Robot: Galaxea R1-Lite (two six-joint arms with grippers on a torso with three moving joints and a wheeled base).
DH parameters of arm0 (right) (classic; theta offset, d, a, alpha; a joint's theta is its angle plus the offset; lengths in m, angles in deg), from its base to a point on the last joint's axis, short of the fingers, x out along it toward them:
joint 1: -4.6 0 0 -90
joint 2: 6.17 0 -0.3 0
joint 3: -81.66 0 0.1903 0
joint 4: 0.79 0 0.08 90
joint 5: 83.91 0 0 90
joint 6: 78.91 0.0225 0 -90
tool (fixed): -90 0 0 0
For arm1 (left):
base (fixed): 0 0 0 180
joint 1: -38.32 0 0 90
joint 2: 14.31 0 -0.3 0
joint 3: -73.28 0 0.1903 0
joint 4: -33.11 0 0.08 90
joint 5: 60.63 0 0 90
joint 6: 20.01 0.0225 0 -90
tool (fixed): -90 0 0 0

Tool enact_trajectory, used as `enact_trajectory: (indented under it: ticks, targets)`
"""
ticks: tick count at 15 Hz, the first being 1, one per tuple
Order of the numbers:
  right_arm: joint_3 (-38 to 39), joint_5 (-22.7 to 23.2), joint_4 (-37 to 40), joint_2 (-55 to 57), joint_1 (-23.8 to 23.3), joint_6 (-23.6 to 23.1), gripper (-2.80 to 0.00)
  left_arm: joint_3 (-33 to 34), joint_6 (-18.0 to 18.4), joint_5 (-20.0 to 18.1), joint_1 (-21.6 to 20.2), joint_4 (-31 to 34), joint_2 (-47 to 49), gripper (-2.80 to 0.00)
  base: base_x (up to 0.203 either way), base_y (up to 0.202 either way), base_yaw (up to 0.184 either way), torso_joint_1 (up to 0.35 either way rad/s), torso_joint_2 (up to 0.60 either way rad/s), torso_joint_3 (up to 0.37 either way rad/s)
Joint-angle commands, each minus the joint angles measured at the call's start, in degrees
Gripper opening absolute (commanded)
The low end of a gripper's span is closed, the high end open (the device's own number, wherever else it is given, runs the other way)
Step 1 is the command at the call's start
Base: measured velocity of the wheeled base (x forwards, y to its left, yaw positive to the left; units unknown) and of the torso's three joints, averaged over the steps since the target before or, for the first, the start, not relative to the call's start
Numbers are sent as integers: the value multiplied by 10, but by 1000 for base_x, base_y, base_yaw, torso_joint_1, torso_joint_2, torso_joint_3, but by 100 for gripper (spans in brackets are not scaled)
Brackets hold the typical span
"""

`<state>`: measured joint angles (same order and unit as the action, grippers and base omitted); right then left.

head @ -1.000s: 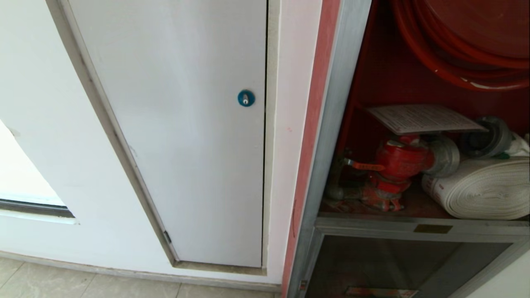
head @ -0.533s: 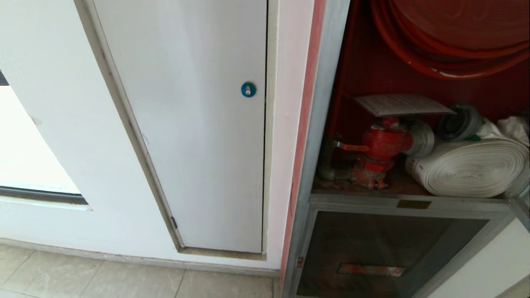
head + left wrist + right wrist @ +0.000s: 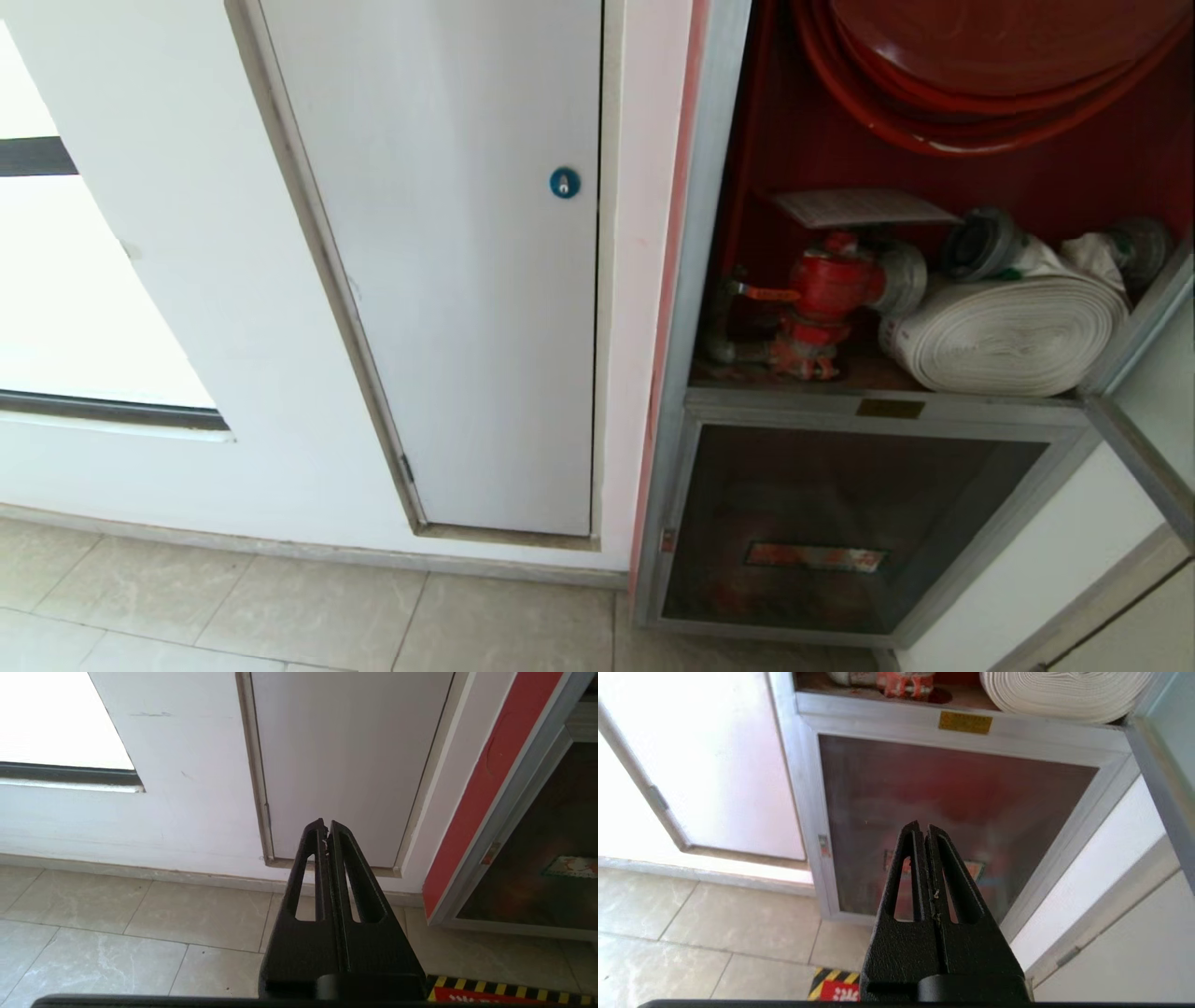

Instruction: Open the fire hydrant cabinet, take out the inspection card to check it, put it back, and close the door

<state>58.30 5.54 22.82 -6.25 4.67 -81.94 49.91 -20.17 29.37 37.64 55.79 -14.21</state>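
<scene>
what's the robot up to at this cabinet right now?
Nothing is being handled. The fire cabinet stands open, its door swung out at the right edge. Inside, the inspection card lies flat on top of the red valve, next to a rolled white hose. Both arms hang low and idle: the left pincer is shut and empty over the floor tiles, and the right pincer is shut and empty before the lower glass panel.

The fire hydrant cabinet [image 3: 695,280] stands open at frame right, red inside; inspection card [image 3: 864,207] lies flat atop the valve, upper right.
</scene>
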Motion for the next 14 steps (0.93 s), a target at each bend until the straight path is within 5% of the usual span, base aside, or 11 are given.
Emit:
enact_trajectory:
  ticks: [1,11,14]
  targets:
    - [0,0,0,1,0,0,-280,3,0,0,0,0,1,-280,-196,0,2,1,2,2]
    - [0,0,0,1,0,0,-280,3,0,0,0,0,1,-280,-197,0,0,4,1,3]
    - [0,0,0,1,0,0,-280,3,0,0,0,0,1,-280,-69,0,0,-6,-3,4]
